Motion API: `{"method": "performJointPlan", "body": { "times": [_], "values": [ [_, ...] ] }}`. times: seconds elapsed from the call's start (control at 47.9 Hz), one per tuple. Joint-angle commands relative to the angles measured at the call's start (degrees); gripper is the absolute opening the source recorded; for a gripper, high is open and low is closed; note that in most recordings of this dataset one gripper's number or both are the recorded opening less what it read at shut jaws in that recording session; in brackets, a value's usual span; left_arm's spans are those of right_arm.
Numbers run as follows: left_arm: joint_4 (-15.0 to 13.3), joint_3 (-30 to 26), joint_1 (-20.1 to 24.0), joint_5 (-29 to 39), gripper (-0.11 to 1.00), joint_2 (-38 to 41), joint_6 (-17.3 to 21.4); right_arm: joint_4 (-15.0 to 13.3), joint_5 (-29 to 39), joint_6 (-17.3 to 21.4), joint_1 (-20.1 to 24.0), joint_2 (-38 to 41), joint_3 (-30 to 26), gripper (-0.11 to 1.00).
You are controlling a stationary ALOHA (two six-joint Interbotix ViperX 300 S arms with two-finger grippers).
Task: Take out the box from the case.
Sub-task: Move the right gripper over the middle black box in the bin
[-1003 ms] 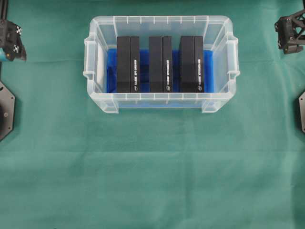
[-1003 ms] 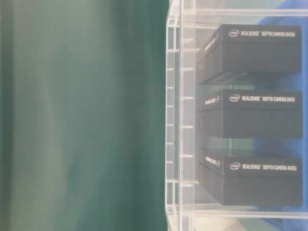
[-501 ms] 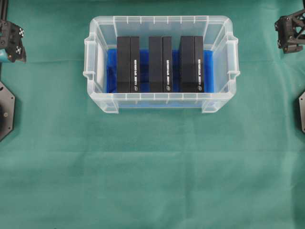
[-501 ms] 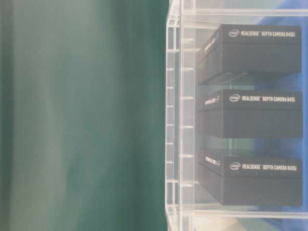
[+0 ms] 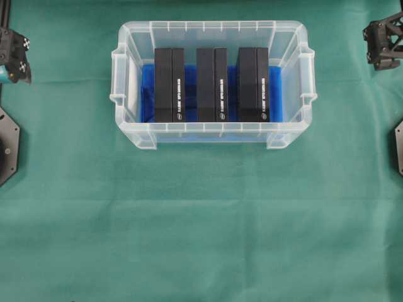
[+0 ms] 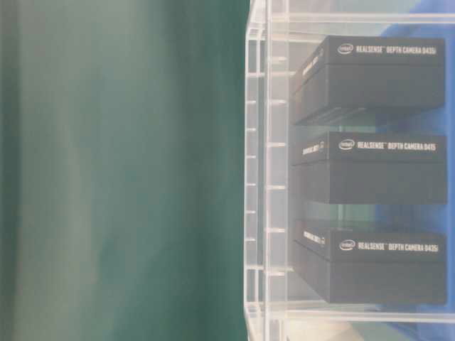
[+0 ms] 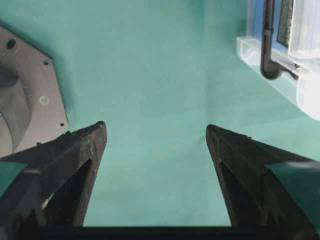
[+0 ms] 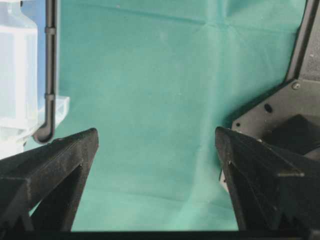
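The clear plastic case (image 5: 214,135) stands on the green cloth at the upper middle, with a blue lining on its floor. Three black boxes stand on edge inside it: a left box (image 5: 169,85), a middle box (image 5: 211,84) and a right box (image 5: 253,84). The table-level view shows them through the case wall (image 6: 264,177). My left gripper (image 7: 156,129) is open and empty, far left of the case (image 7: 280,75). My right gripper (image 8: 156,131) is open and empty, far right of the case (image 8: 20,80). In the overhead view they sit at the left edge (image 5: 14,60) and right edge (image 5: 384,44).
Black arm base plates lie at the left edge (image 5: 7,145) and right edge (image 5: 399,146) of the overhead view. Green cloth (image 5: 201,226) covers the table in front of the case.
The left gripper has stayed in place in the overhead view. The case, the boxes and the right gripper have not moved.
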Motion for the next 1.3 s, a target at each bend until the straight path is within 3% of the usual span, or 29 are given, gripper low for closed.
{"method": "performJointPlan", "body": {
  "times": [0.0,0.334,0.71,1.045,1.275],
  "values": [
    [-0.2,-1.4,0.2,0.0,0.82,0.1,-0.2,-0.3,-0.4,0.2,-0.1,0.1,-0.7,0.94],
    [-0.2,-2.2,0.4,0.0,0.82,1.5,-0.5,0.9,-10.0,2.3,1.3,11.0,-7.3,0.93],
    [-0.2,-3.4,2.0,1.0,0.82,3.7,-0.3,2.2,-10.4,3.9,4.8,28.3,-24.0,0.93],
    [-0.6,-3.4,3.0,2.2,0.82,3.7,2.5,2.3,-11.2,7.0,7.5,36.7,-32.5,0.93],
    [-0.6,-3.4,2.9,2.5,0.82,3.7,2.7,2.3,-11.9,7.2,8.1,41.0,-37.2,0.93]
  ]
}}
